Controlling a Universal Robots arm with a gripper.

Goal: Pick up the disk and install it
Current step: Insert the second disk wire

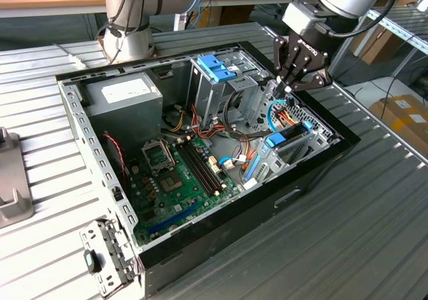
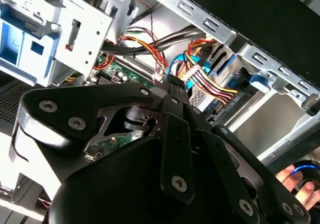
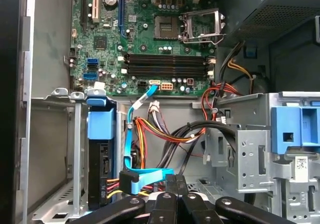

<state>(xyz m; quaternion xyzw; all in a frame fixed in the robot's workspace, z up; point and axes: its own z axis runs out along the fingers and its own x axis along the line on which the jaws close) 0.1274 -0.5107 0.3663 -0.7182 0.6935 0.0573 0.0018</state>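
Black linkage bars of the pincer (image 3: 176, 196) crowd the near edge in both wrist views, its fingertips (image 3: 172, 184) drawn together with a light-blue ribbon cable held between them. From the exterior view, the pincer (image 1: 289, 85) hangs just above the open computer case (image 1: 80, 123), over a tangle of coloured cables (image 3: 165, 129).

At about five o'clock from the pincer in the exterior view sits the disk (image 1: 289, 134), dark body in its light-blue carrier, standing on edge in the metal bay (image 1: 304, 146) against the case wall. In the first wrist view the disk (image 3: 100, 154) stands upright in that bay, wires plugged into its end.

At about nine o'clock from the pincer in the exterior view rises the tall drive cage (image 1: 214, 89) with a blue-handled carrier (image 1: 215, 67) on top. Farther off lies the green motherboard (image 1: 177, 180), and the grey power supply (image 1: 124, 96) sits in the far corner. The case rests on a ribbed metal bench (image 1: 374, 220).
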